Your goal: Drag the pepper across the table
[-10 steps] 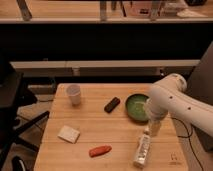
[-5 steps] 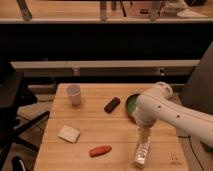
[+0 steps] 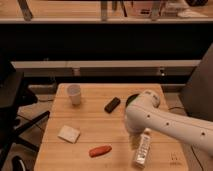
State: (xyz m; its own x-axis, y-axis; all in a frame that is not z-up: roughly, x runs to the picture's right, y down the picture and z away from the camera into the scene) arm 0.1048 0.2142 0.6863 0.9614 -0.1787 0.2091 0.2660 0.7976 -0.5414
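The pepper (image 3: 100, 150), a small red-orange piece, lies near the front edge of the light wooden table (image 3: 90, 120). My white arm reaches in from the right and covers the table's right side. My gripper (image 3: 133, 136) hangs at the arm's lower end, open and holding nothing. It is well above the tabletop, to the right of the pepper and slightly behind it. It appears close beside the top of a white bottle (image 3: 143, 148) that lies on the table. Most of the gripper is hidden by the arm.
A white cup (image 3: 74, 93) stands at the back left. A black block (image 3: 112, 104) lies mid-table. A white square pad (image 3: 69, 133) lies front left. A dark bowl (image 3: 131, 99) is mostly hidden behind the arm. A black chair (image 3: 11, 102) stands left of the table.
My arm has swung left and forward, now covering the green bowl. The gripper has shifted left toward the pepper. Nothing on the table has moved.
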